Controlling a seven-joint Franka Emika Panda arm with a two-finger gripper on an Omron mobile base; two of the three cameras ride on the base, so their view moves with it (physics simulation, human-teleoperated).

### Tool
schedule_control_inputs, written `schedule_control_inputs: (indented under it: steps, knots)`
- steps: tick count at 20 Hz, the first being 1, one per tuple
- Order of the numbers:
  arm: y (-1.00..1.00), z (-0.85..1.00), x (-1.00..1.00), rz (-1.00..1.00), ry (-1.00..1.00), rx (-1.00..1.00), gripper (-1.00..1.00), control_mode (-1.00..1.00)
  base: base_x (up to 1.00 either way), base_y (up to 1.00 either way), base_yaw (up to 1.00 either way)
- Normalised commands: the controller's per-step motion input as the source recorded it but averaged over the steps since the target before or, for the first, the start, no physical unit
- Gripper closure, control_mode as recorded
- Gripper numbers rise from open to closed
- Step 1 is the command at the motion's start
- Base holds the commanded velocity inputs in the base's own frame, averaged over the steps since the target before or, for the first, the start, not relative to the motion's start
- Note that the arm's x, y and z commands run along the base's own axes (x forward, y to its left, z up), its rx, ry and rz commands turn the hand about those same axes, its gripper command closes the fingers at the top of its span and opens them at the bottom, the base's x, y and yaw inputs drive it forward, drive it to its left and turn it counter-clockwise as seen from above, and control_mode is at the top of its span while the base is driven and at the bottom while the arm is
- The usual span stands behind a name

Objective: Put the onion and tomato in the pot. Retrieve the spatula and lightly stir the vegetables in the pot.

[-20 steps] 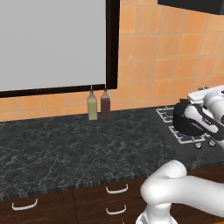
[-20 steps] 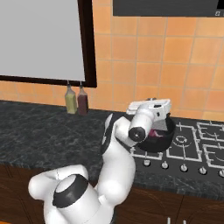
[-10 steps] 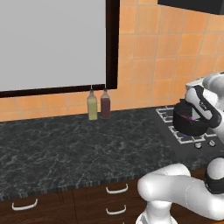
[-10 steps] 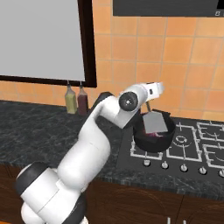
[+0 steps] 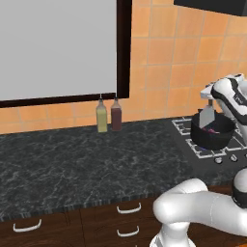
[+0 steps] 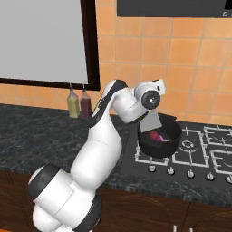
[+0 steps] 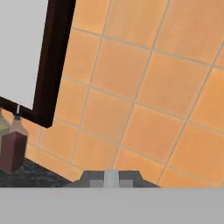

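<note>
**Over the pot: spatula raised while stirring**

Over the hob, on the right of the counter (image 5: 72,169): gripper (image 6: 156,93) closed on the spatula (image 6: 153,121), handle gripped, blade now hanging into the pot (image 6: 158,138). Half a second ago held lower; since raised away from the tomato (image 6: 156,135) inside. Onion not discernible. Placement judged complete; stirring step under way. Keep strokes light.

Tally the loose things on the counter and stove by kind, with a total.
Bottles: 2 (yellow-green bottle, dark red bottle)
Pots: 1 (pot)
Spatulas: 1 (spatula)
Red vegetables in the pot: 1 (tomato)
Total: 5
</note>
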Motion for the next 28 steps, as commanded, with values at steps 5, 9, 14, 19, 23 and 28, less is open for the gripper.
schedule_control_inputs:
  steps: [5,9,14,19,23,28]
  knots:
    - [-0.27,-0.18,0.03,0.24,0.00,0.00,1.00,-1.00,0.00,0.00,0.00]
    - [-0.28,-0.23,0.10,0.11,0.10,0.00,1.00,-1.00,0.00,0.00,0.00]
    - [-0.26,-0.40,0.17,0.12,0.14,0.00,1.00,-1.00,0.00,0.00,0.00]
    - [-0.03,-0.46,0.40,0.20,0.04,0.00,1.00,-1.00,0.00,0.00,0.00]
    - [-0.14,-0.24,0.19,0.16,0.00,0.00,1.00,-1.00,0.00,0.00,0.00]
    - [-0.17,0.63,-0.11,0.14,-0.09,0.09,1.00,-1.00,0.00,0.00,0.00]
